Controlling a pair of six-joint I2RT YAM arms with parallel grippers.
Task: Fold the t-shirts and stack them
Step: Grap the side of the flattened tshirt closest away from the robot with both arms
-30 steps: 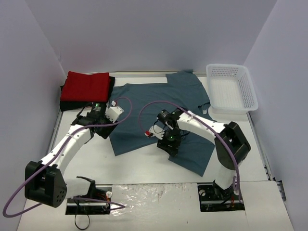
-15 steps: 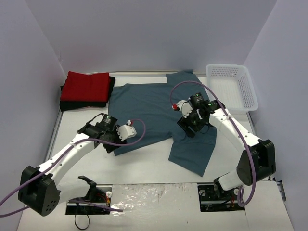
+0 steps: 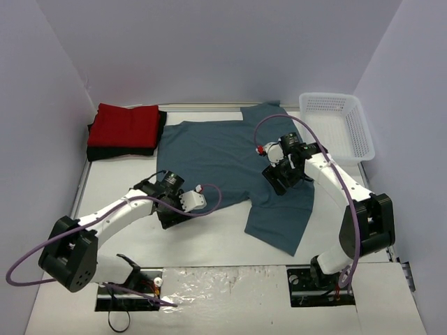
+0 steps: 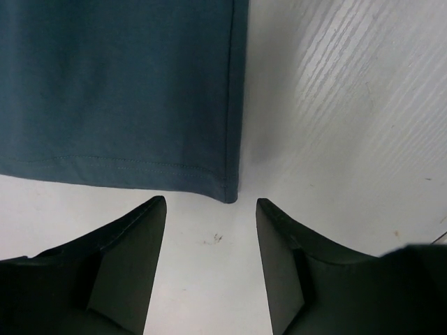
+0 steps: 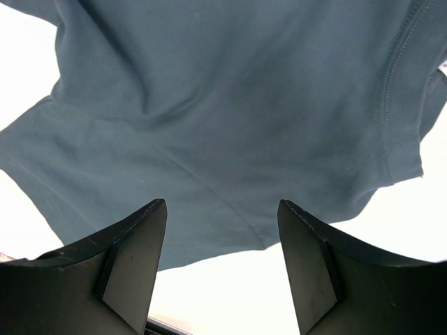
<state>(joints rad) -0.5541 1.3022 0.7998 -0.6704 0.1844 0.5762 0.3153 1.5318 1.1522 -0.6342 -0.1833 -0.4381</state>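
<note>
Teal cloth — the t-shirt (image 3: 209,150) — is spread mid-table, long axis running left to right. Its near hem corner (image 4: 227,194) is seen just ahead of the left gripper (image 4: 209,202) (jaws parted, empty); the right gripper (image 5: 222,206), likewise spread, is held over the shoulder.

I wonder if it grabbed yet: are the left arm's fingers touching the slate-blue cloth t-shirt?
Apart. The left wrist view shows bare white table between the left fingers and the corner of the slate-blue cloth t-shirt.
</note>
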